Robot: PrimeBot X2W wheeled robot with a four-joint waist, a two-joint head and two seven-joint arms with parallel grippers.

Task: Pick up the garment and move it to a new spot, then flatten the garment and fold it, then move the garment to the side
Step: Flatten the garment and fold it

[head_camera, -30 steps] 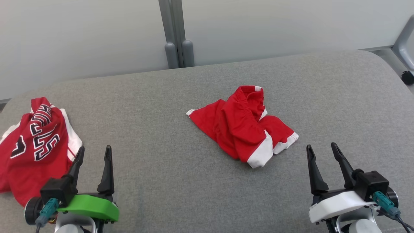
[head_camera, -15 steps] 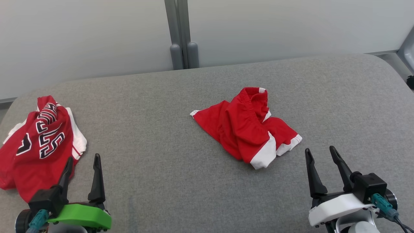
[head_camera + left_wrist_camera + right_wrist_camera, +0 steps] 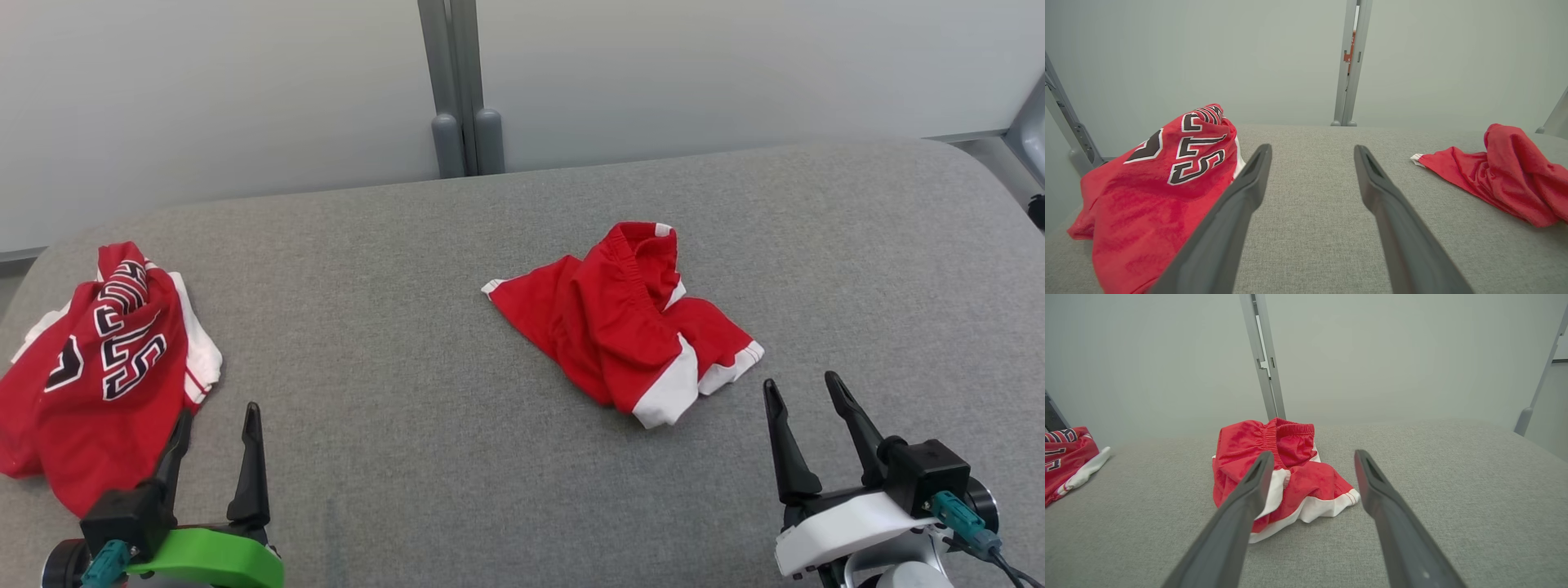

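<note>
Head view: the shorts (image 3: 624,327) are crumpled mid-tabletop (image 3: 408,269), and a jersey (image 3: 98,367) is bunched at the left edge. My left pincer (image 3: 219,410) is spread wide and empty just beside the jersey. The right pincer (image 3: 799,380) is released too, near the shorts' white hem.

Left wrist: pincer (image 3: 1312,147) gaping over bare fabric, jersey (image 3: 1159,183) left, shorts (image 3: 1506,175) far right.

Right wrist: open pincer (image 3: 1314,453) aimed at the shorts (image 3: 1241,445), not touching.
</note>
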